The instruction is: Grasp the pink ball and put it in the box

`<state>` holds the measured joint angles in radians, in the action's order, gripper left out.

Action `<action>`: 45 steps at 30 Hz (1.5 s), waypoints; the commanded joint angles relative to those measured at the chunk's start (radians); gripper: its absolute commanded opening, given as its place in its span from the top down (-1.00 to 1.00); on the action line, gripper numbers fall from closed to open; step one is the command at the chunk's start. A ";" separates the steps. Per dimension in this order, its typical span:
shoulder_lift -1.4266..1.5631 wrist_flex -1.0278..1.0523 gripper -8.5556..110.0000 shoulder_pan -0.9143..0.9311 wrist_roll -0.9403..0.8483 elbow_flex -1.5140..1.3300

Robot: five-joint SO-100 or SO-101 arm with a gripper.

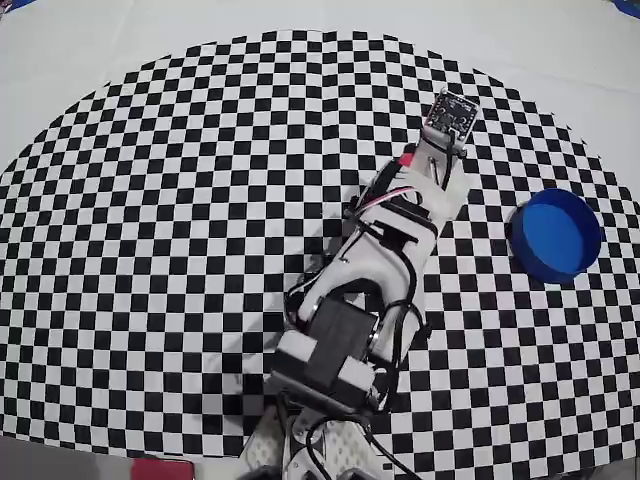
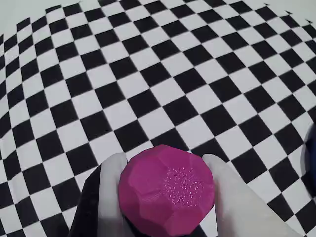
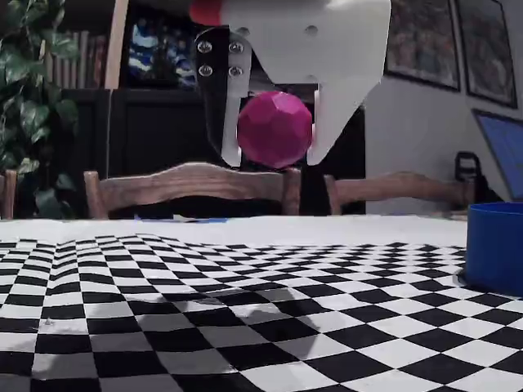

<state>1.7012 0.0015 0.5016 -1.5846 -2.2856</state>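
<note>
Blue box point(image 1: 556, 235) empty on checkered mat, end effector point(image 3: 274, 155) clamped on pink ball point(image 3: 274, 129), raised above mat

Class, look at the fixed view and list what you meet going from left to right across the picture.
Leafy plant → wooden chair back → pink ball held in the raised gripper → second chair back → blue box at the right edge.
</note>
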 commanded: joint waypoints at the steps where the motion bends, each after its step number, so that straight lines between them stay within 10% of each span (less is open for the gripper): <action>1: 0.106 0.002 0.85 0.015 -0.006 -0.026; 45: 0.222 -0.018 0.85 0.341 -0.006 -0.083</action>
<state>1.8715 0.0000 0.8283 -1.5846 -2.3731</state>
